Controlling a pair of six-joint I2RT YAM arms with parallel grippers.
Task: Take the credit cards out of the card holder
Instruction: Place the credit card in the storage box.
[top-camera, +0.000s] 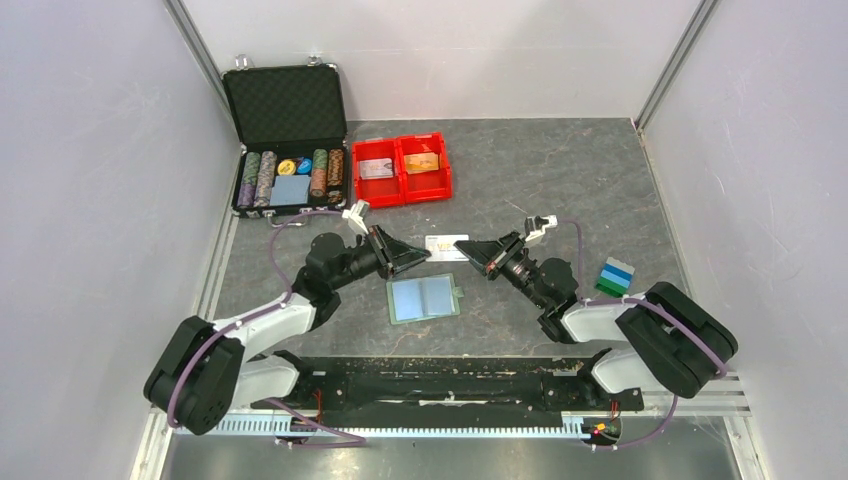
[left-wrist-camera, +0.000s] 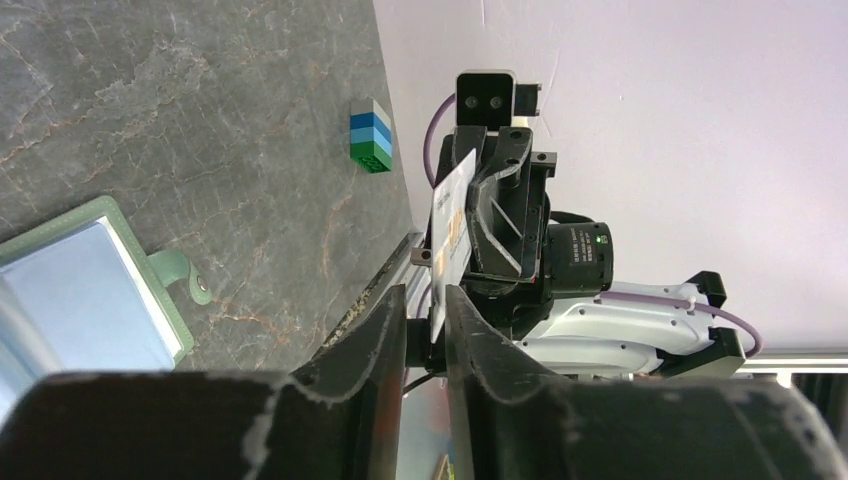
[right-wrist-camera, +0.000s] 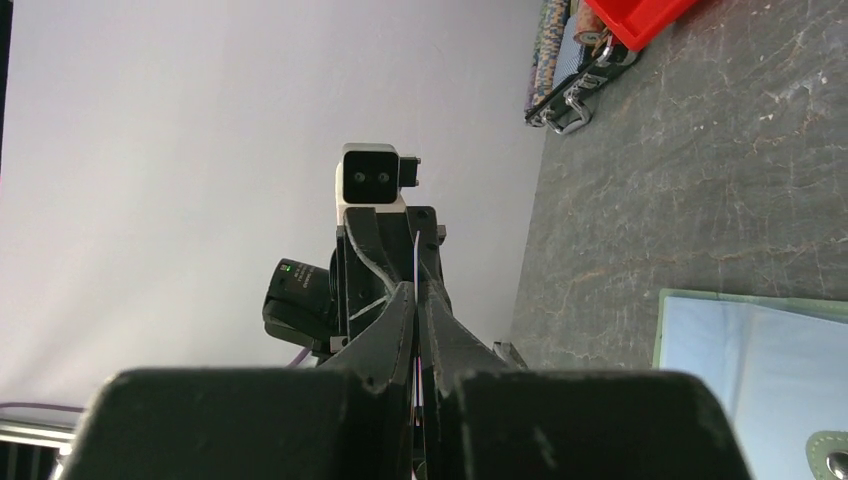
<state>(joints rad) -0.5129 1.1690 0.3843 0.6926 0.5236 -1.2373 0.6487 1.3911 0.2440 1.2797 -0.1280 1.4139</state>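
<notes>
A whitish-grey printed credit card (top-camera: 446, 246) hangs above the table between my two grippers, which face each other. My right gripper (top-camera: 466, 250) is shut on one end of it; the card shows edge-on between its fingers in the right wrist view (right-wrist-camera: 416, 262). My left gripper (top-camera: 422, 256) has its jaws slightly apart around the other end, with a gap beside the card (left-wrist-camera: 450, 225). The grey-green card holder (top-camera: 424, 298) lies open on the table just below, pale blue pockets up. An orange card (top-camera: 421, 162) and a whitish one (top-camera: 376, 168) lie in the red bin.
The red two-compartment bin (top-camera: 402, 190) stands at the back middle. An open black poker-chip case (top-camera: 287, 110) is at the back left. A blue-and-green block stack (top-camera: 615, 276) sits by the right arm. Grey walls close both sides.
</notes>
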